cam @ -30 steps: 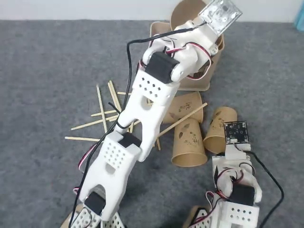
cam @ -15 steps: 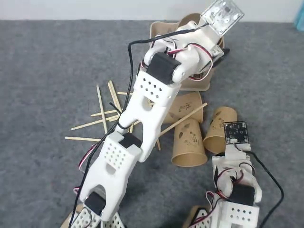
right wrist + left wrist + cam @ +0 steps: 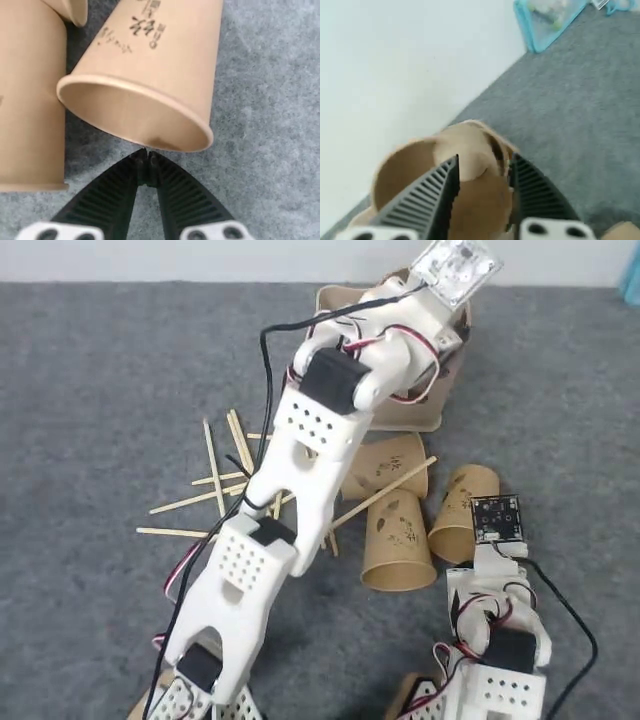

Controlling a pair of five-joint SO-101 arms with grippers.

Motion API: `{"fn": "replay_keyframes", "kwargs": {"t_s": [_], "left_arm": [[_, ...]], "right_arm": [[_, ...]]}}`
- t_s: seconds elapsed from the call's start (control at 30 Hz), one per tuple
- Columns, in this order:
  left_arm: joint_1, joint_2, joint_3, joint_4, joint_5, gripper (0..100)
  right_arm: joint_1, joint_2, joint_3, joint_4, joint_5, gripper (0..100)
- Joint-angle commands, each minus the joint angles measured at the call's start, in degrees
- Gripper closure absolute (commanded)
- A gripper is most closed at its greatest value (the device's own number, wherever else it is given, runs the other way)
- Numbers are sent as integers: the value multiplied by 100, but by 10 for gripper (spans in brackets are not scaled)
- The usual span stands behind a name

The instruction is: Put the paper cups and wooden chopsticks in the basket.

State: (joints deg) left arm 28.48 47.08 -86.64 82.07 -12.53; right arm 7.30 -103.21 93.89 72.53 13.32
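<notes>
The left gripper (image 3: pixel 485 159) hangs jaws spread over a paper cup (image 3: pixel 405 172) at the basket (image 3: pixel 412 418), top centre, seemingly to grip it, while the right gripper (image 3: pixel 147 153), pressed together, waits at the rim of a lying cup (image 3: pixel 165 55), chopsticks (image 3: pixel 215 480) scattered left of centre.

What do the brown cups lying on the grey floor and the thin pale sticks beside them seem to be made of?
The brown tapered cups look like matte paper: a thin wall and rim, a dull surface with dark print, no gloss. The thin pale chopsticks look like bare, unfinished wood, judging by their light straw colour; the grain is too small to tell.
</notes>
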Motion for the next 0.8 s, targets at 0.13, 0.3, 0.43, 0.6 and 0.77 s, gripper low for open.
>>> {"fn": "replay_keyframes", "kwargs": {"t_s": [0.13, 0.3, 0.43, 0.6, 0.77], "left_arm": [[-237, 563, -286, -941, -53, 944], [-105, 589, -673, -1187, -53, 988], [-35, 563, -927, -1090, -105, 988], [-9, 466, -910, -615, -290, 987], [18, 132, -919, 141, -853, 988]], "right_arm": [[31, -66, -18, 48, 88, 991], [31, -66, -18, 48, 88, 991], [31, -66, -18, 48, 88, 990], [31, -66, -18, 48, 88, 990], [31, -66, -18, 31, 88, 990]]}}
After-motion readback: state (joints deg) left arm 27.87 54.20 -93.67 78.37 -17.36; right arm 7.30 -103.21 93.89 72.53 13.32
